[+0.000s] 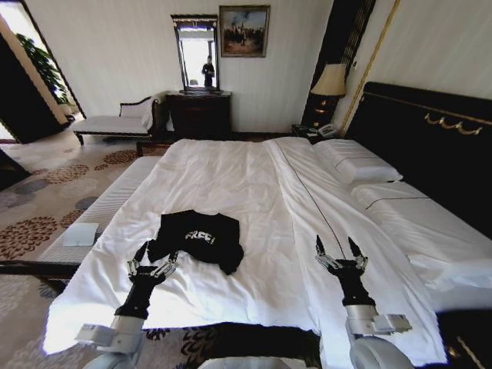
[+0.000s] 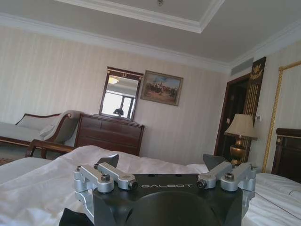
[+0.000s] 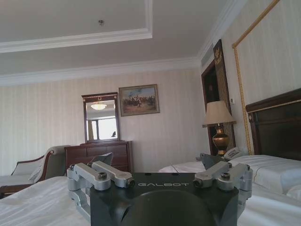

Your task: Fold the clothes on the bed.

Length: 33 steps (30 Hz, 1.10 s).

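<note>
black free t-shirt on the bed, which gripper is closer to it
Left. The left gripper hovers open at the black T-shirt's near left edge; the right gripper, also open, hangs over bare white duvet, well off to its right.

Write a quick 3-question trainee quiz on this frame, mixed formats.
1. True or false: the black T-shirt lies flat and spread out on the bed.
2. Multiple choice: which tool is nearer the T-shirt? A) left tool B) right tool C) both equally near
3. Fill in: the white lettering on the shirt reads ____.

Key:
1. False. It lies bunched and rumpled near the foot of the bed.
2. A. The left tool hovers at the shirt's near-left edge with its fingers open; the right tool is open too, over bare white sheet well off to the shirt's right.
3. FREE
</note>
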Available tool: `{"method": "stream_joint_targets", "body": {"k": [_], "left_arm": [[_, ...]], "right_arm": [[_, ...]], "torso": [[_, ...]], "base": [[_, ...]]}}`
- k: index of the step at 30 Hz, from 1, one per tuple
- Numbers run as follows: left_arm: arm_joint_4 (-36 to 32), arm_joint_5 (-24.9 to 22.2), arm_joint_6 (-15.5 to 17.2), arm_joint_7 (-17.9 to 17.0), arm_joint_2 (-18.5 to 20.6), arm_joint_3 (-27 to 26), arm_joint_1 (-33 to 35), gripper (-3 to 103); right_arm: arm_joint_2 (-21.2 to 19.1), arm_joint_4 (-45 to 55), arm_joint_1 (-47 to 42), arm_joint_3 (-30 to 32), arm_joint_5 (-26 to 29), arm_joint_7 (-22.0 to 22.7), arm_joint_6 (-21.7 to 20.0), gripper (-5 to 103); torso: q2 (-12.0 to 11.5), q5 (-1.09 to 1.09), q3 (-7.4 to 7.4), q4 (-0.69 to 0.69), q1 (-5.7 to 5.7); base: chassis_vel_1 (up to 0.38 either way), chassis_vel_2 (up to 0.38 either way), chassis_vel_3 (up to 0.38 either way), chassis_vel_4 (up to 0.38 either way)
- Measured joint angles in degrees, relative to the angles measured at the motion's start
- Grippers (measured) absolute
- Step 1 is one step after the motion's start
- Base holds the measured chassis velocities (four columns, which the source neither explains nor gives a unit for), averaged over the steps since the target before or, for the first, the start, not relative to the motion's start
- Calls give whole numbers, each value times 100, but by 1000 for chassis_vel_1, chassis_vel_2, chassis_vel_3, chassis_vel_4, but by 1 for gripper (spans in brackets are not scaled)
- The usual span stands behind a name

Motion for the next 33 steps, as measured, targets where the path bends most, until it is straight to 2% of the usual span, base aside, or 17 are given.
{"method": "stream_joint_targets", "body": {"k": [33], "left_arm": [[108, -174, -88, 19, 212, -177, 2, 100]], "right_arm": [[172, -33, -37, -138, -319, -13, -20, 100]], "torso": [[0, 0, 0, 0, 0]], "base": [[37, 99, -39, -90]]}}
